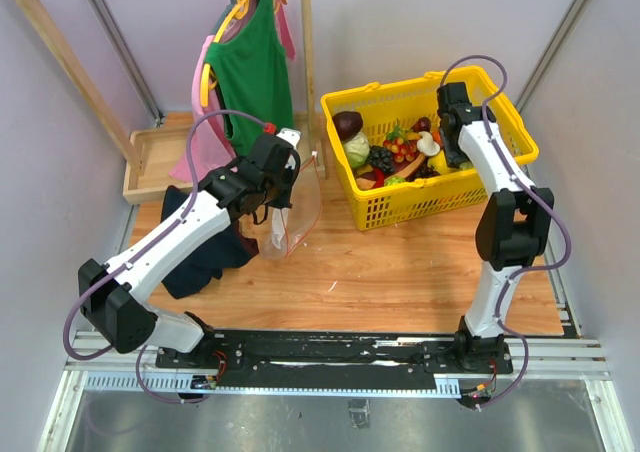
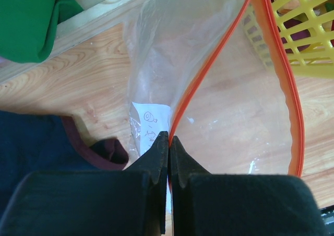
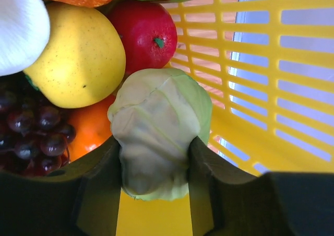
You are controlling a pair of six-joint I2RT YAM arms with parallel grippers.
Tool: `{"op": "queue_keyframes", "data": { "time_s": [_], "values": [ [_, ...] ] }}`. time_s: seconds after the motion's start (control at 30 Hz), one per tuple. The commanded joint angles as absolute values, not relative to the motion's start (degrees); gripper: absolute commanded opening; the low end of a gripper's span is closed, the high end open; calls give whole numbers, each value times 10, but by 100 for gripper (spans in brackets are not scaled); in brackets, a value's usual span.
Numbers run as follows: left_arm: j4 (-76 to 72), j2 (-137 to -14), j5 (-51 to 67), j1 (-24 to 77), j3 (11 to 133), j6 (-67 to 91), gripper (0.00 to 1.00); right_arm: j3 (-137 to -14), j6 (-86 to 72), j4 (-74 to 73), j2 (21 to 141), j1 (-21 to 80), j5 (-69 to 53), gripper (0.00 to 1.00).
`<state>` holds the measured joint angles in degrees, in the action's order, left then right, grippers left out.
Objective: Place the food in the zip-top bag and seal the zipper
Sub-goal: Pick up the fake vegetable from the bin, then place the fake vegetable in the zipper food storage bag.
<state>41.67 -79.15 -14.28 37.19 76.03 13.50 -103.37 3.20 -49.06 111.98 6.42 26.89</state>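
Observation:
My left gripper (image 2: 169, 139) is shut on the orange-red zipper (image 2: 209, 63) of the clear zip-top bag (image 1: 295, 207) and holds it up with its mouth hanging open; the white label (image 2: 148, 124) shows just beyond the jaws. In the top view the left gripper (image 1: 283, 169) is left of the yellow basket (image 1: 400, 212). My right gripper (image 3: 154, 142) is down inside the basket (image 3: 271, 90), shut on a pale green toy cabbage (image 3: 156, 121). Around it lie a yellow fruit (image 3: 73, 53), a red apple (image 3: 148, 32) and purple grapes (image 3: 31, 137). More food (image 1: 385, 152) fills the basket.
A wooden clothes rack (image 1: 308, 42) with a green top (image 1: 250, 67) and a pink garment stands at the back left, beside a wooden tray (image 1: 150, 162). A dark blue garment (image 1: 205, 247) lies on the table under the left arm.

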Motion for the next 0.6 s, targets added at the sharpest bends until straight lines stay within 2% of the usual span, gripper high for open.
{"op": "queue_keyframes", "data": {
  "time_s": [0.0,0.33,0.57],
  "values": [
    [410,-793,-140,367,767,140,1,-1042,24,-505,1060,58,234,26],
    [408,-791,-142,367,768,164,0,-996,-14,-432,944,82,128,22],
    [417,-794,-155,367,782,203,0,-919,-102,-328,820,85,3,14]
  ]
}}
